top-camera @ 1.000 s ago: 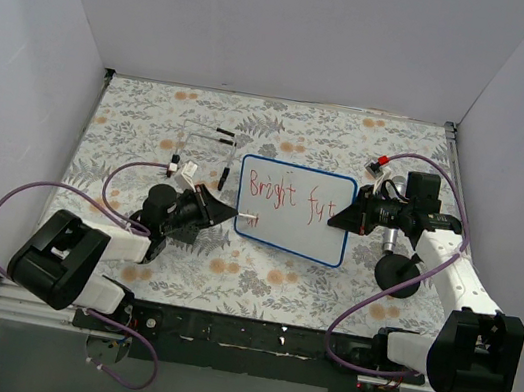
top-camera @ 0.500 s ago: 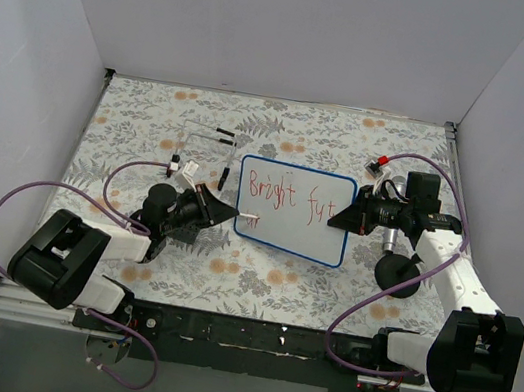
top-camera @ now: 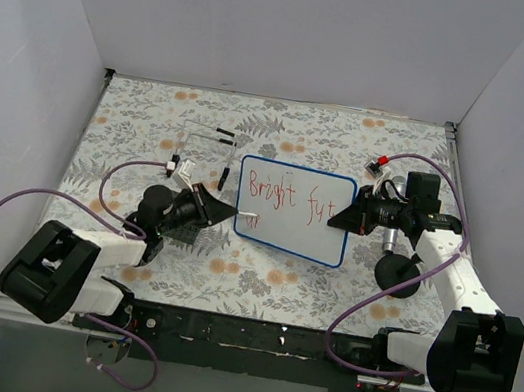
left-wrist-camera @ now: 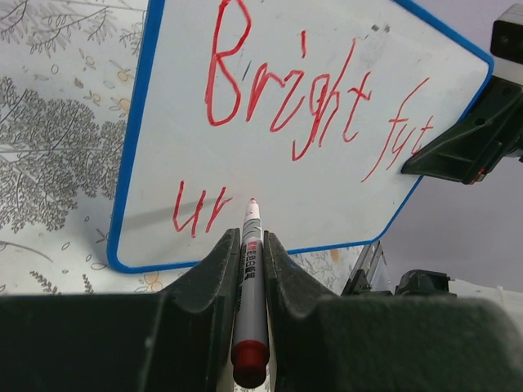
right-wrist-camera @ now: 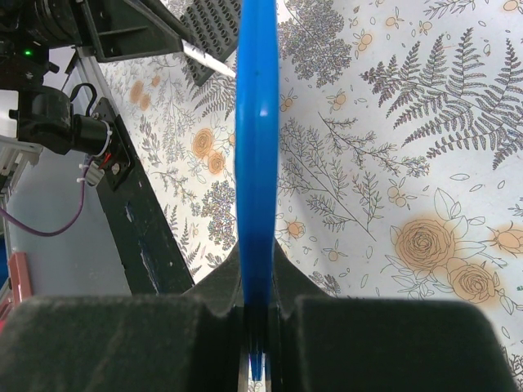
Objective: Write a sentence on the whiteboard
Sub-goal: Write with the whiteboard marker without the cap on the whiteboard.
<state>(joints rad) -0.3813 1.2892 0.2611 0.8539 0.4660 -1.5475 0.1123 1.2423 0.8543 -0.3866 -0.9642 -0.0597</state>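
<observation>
Top camera looks down from behind both arms. Each wrist camera peers close along its own jaws; all three share the whiteboard (top-camera: 288,235).

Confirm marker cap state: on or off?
Off. The marker, clamped in the left gripper, shows a bare red-stained tip aimed at the whiteboard; no cap covers it.

White panel walls (top-camera: 291,29), floral fern-print table cover (top-camera: 267,283), even light

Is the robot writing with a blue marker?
No, the marker has a red tip, and the sentence on the whiteboard is written in red.
</observation>
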